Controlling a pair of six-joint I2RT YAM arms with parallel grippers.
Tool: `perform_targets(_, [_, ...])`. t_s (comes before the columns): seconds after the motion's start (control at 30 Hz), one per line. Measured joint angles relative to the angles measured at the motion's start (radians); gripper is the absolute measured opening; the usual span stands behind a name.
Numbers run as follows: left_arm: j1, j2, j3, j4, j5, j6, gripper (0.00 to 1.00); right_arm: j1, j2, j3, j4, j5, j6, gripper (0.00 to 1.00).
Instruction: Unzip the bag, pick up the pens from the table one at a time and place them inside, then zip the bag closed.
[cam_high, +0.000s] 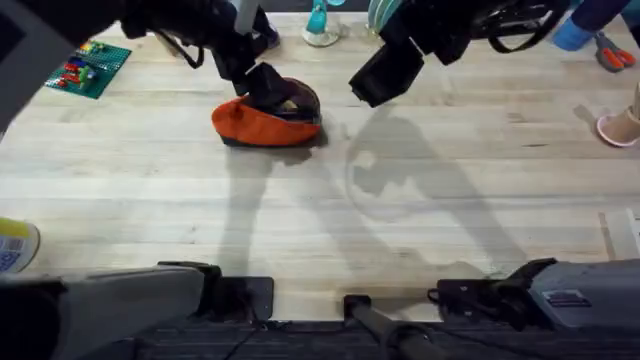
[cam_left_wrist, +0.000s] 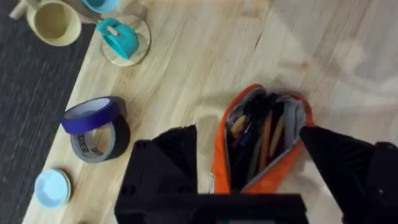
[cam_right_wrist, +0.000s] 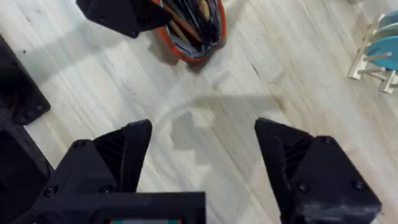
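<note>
We judge the bag (cam_left_wrist: 264, 146), lying unzipped on the table (cam_high: 420, 240) with pens (cam_left_wrist: 258, 130) inside as both wrist views reveal, soft and collapsible, best held near its zipper end; the left gripper (cam_left_wrist: 252, 168) straddles it released, the right gripper (cam_right_wrist: 202, 162) hovers released nearby.

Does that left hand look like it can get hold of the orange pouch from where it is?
Probably yes. The left hand hangs right over the bag with its fingers spread either side of the open mouth, and nothing lies between. The right hand hangs open, off to the side above the bare table.
</note>
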Motion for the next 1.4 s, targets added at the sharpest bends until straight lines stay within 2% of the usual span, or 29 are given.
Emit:
perform_targets(0.17, [0.000, -0.054, 0.000, -0.056, -0.005, -0.043, 0.995, 0.000, 0.000, 0.000, 0.000, 0.000, 0.000, 0.996])
perform_targets(0.33, [0.001, -0.112, 0.000, -0.130, -0.058, -0.092, 0.995, 0.000, 0.000, 0.000, 0.000, 0.000, 0.000, 0.995])
perform_targets(0.5, [0.025, -0.177, 0.000, -0.204, -0.079, -0.121, 0.995, 0.000, 0.000, 0.000, 0.000, 0.000, 0.000, 0.996])
perform_targets(0.63, [0.102, -0.229, 0.000, -0.264, -0.067, -0.158, 0.995, 0.000, 0.000, 0.000, 0.000, 0.000, 0.000, 0.996])
perform_targets(0.8, [0.235, -0.279, 0.000, -0.334, 0.008, -0.175, 0.995, 0.000, 0.000, 0.000, 0.000, 0.000, 0.000, 0.995])
perform_targets(0.9, [0.309, -0.290, 0.000, -0.339, 0.062, -0.179, 0.995, 0.000, 0.000, 0.000, 0.000, 0.000, 0.000, 0.995])
perform_targets(1.03, [0.387, -0.290, 0.000, -0.339, 0.135, -0.160, 0.995, 0.000, 0.000, 0.000, 0.000, 0.000, 0.000, 0.995])
perform_targets(1.27, [0.468, -0.290, 0.000, -0.338, 0.201, -0.095, 0.995, 0.000, 0.000, 0.000, 0.000, 0.000, 0.000, 0.996])
perform_targets(1.4, [0.504, -0.283, 0.000, -0.362, 0.230, -0.032, 0.995, 0.000, 0.000, 0.000, 0.000, 0.000, 0.000, 0.996])
